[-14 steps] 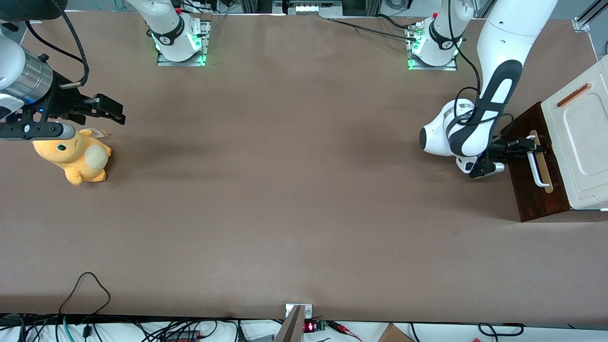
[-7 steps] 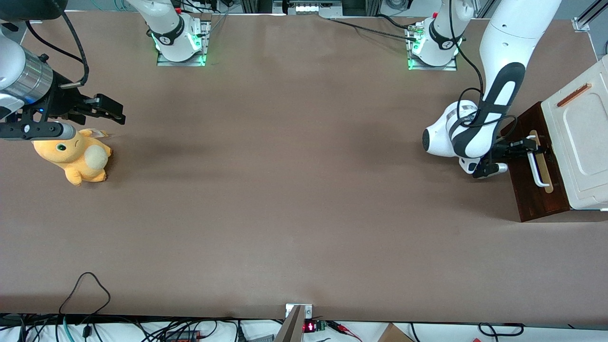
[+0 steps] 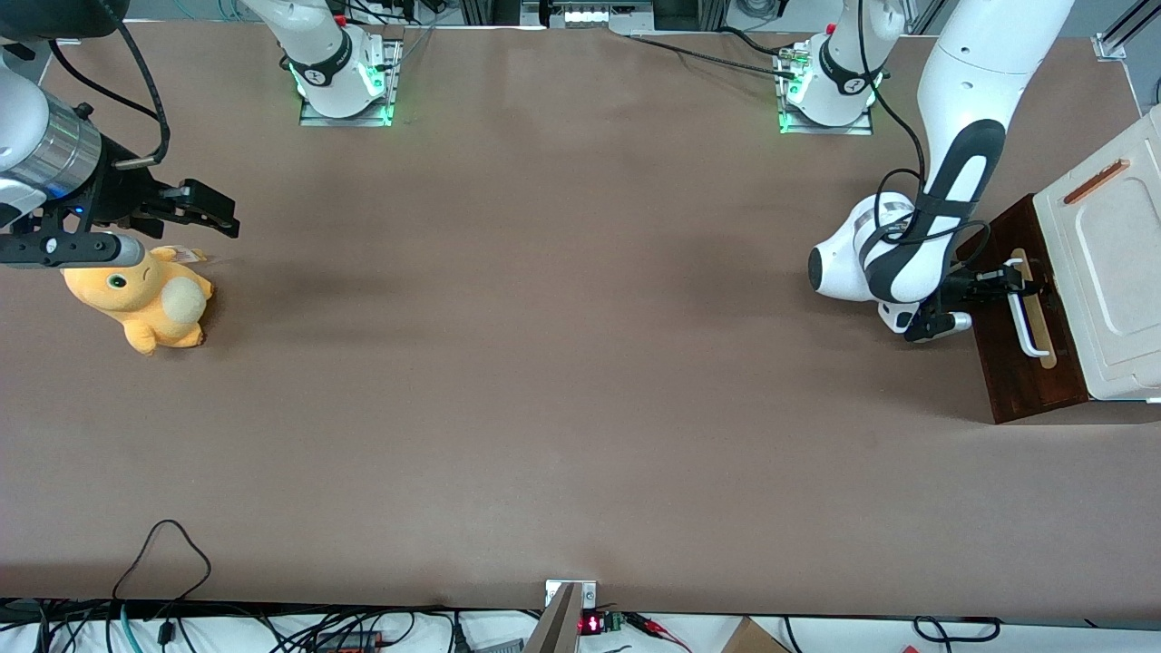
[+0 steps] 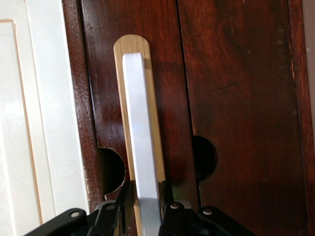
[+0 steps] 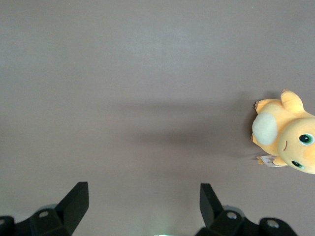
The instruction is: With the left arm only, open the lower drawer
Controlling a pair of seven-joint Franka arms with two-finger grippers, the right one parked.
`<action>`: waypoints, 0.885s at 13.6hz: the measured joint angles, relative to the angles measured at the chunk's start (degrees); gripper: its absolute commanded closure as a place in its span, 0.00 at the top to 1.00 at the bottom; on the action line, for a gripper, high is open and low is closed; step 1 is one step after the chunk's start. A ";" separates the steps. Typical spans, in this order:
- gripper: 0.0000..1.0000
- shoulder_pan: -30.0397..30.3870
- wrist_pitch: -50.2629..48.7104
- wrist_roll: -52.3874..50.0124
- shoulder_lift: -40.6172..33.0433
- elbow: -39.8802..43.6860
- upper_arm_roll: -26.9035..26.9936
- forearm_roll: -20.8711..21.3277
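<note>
The lower drawer (image 3: pixel 1025 381) is a dark brown front with a white bar handle (image 3: pixel 1023 317) on a pale wood strip, and it stands shut under the cabinet's white top (image 3: pixel 1116 263). The left arm (image 3: pixel 943 163) reaches down in front of the drawer. Its black gripper (image 3: pixel 1016 277) is at the end of the handle farther from the front camera. In the left wrist view the gripper (image 4: pixel 146 189) is open, with one finger on each side of the handle (image 4: pixel 140 137) and a thin gap at each side. The drawer front (image 4: pixel 170 59) fills only part of that view.
An orange plush toy (image 3: pixel 145 295) lies toward the parked arm's end of the table. Two arm bases (image 3: pixel 825 91) with green lights stand at the table edge farthest from the front camera. Cables hang at the near edge (image 3: pixel 163 562).
The left arm has shifted slightly toward the cabinet, bringing the gripper's fingers around the handle. The drawer has not moved.
</note>
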 measured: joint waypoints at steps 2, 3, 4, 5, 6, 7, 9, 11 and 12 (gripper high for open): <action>0.16 0.00 0.07 0.00 0.14 0.10 -0.01 0.00; 0.15 0.01 0.09 -0.32 0.27 0.13 -0.01 0.00; 0.12 0.01 0.07 -0.41 0.28 0.17 -0.01 0.00; 0.09 0.01 0.07 -0.92 0.29 0.18 -0.01 0.00; 0.06 0.01 0.07 -0.96 0.29 0.18 -0.02 0.00; 0.01 0.01 0.07 -0.99 0.29 0.19 -0.02 0.00; 0.00 0.01 0.08 -1.05 0.30 0.20 -0.09 0.00; 0.00 -0.01 0.06 -1.06 0.30 0.19 -0.62 -0.04; 0.00 -0.04 -0.16 -1.11 0.29 0.20 -1.43 -0.34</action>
